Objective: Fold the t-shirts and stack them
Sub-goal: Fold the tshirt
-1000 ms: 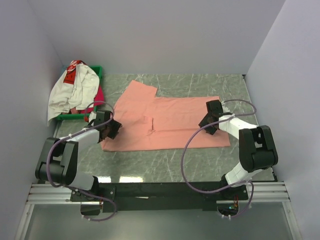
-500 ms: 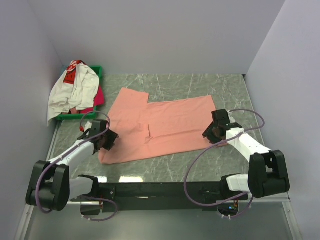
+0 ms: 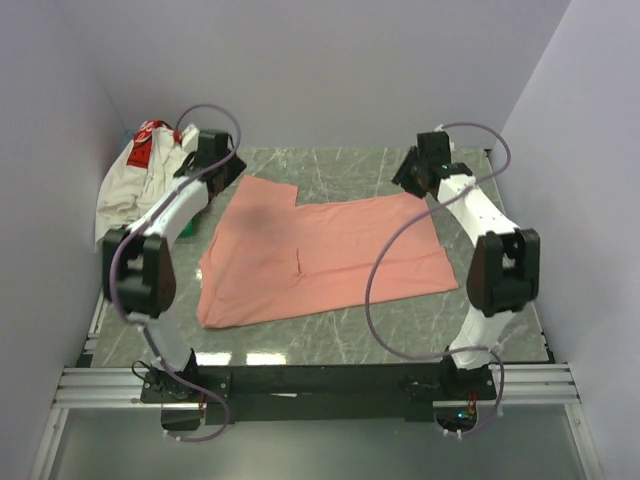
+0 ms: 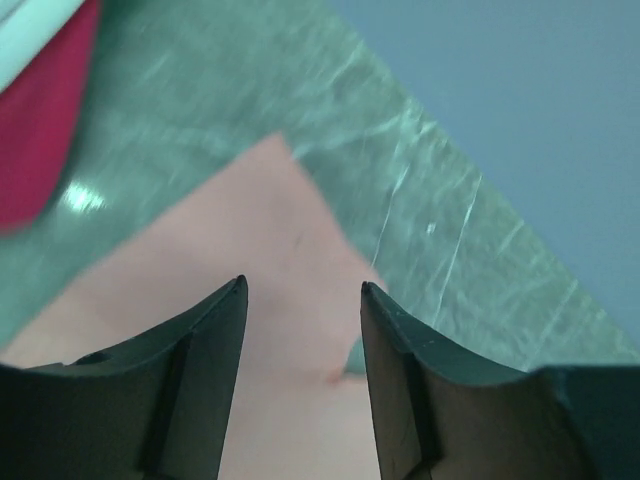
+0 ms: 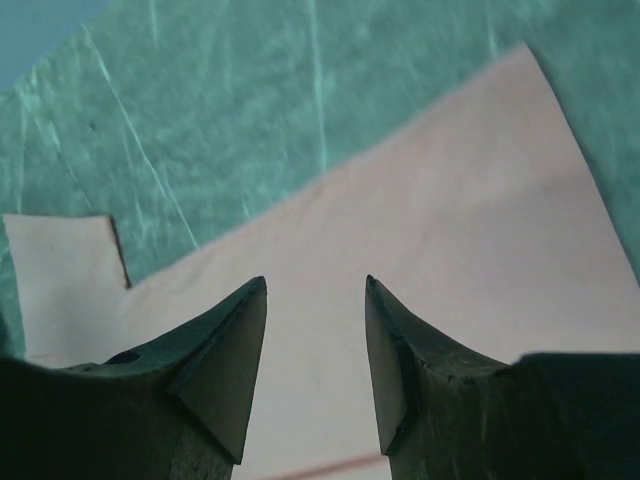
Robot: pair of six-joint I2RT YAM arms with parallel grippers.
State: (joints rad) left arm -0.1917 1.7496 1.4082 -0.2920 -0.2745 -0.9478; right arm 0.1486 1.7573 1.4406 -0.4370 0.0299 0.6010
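left gripper [image 3: 226, 170] and right gripper [image 3: 408, 176] have moved from the lower corners of the salmon-pink t-shirt [image 3: 320, 255] to its upper corners, fingers apart, empty

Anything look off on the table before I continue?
The salmon shirt lies flat but askew to the table edge, one sleeve jutting out toward the back wall. The white shirt is a crumpled heap at far left.

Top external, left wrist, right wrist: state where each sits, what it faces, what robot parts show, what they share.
Top external: above and behind the bases, looking down at the table; left arm and right arm show.
Left wrist: on the left arm, facing a corner of the salmon-pink t-shirt; left gripper open.
Right wrist: on the right arm, facing the t-shirt's far edge; right gripper open.
Shared: that t-shirt.
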